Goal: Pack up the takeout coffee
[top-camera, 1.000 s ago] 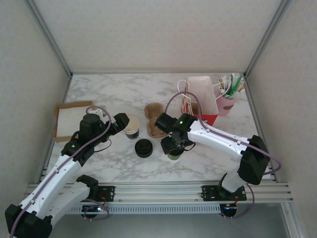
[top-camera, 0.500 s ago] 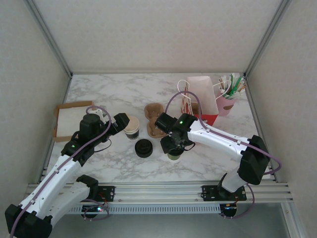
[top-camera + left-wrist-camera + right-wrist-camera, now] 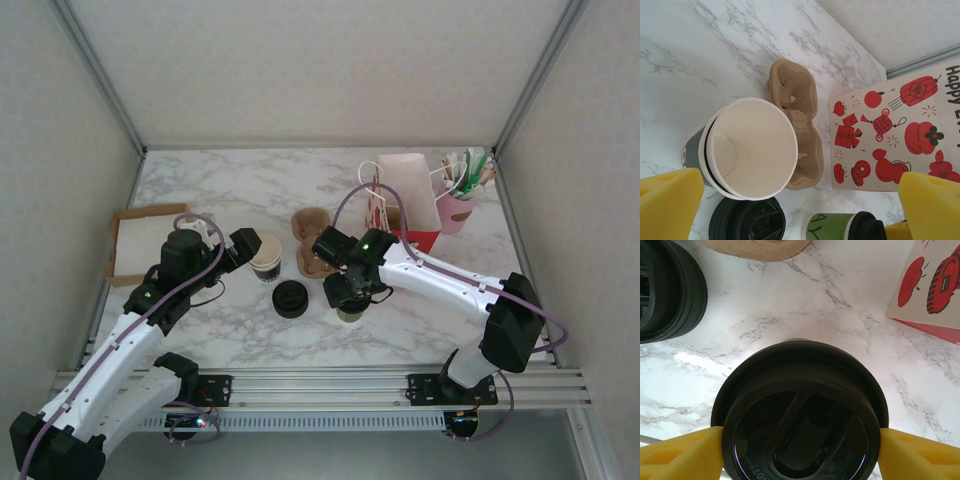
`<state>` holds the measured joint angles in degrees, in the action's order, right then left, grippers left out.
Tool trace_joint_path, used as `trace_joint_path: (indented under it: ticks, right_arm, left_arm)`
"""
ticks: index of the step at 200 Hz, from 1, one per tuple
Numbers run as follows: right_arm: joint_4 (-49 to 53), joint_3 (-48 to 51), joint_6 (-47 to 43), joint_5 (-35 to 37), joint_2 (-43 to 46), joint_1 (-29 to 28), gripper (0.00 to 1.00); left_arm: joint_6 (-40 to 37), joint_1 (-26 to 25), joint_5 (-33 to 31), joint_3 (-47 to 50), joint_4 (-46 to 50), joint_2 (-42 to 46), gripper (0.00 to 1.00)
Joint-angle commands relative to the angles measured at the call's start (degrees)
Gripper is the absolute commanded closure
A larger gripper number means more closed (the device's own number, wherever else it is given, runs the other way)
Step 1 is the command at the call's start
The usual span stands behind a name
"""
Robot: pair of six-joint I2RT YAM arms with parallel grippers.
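Marble tabletop is carrying everything you are working with, inside pale walls. Your right gripper is reaching down over the takeout coffee. Its yellow fingers are standing one on each side of the black lid with no gap showing. Whether they are pressing on the cup you cannot tell from the wrist view. The cup is standing upright on the marble, directly under that hand. Ahead of the hand and to its left, a loose black lid is lying flat. Ahead and to the right, the corner of a red-printed paper bag is showing. Your left gripper is hanging spread wide, holding nothing. A lidless cup is standing upright just ahead of it, between the two fingers. Past that cup a brown cardboard cup carrier is lying near the bag.
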<state>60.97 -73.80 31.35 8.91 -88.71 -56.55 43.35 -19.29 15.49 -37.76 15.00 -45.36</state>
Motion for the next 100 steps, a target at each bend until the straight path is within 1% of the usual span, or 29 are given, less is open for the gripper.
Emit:
trace_joint_path:
  ticks: [1,19,60,89,100]
  right_arm:
    - [0.03,0.28,1.25,-0.23,-0.81,-0.65,0.2]
    - [0.12,0.24,1.45,-0.13,-0.65,-0.66,0.2]
    - [0.22,0.51,1.4,-0.33,-0.99,-0.62,0.23]
    - [0.29,0.63,1.36,-0.43,-1.47,-0.66,0.26]
    - [0.53,0.62,1.29,-0.3,-1.56,-0.66,0.29]
  left_arm:
    - [0.5,0.65,1.04,0.32,-1.17,0.88,0.0]
    - [0.5,0.59,0.99,0.23,-1.13,0.89,0.0]
    - [0.51,0.62,1.03,0.25,-1.13,0.98,0.0]
    - [0.64,0.6,1.04,0.4,-1.25,0.96,0.0]
    - [0.64,0.62,1.04,0.32,-1.37,0.98,0.0]
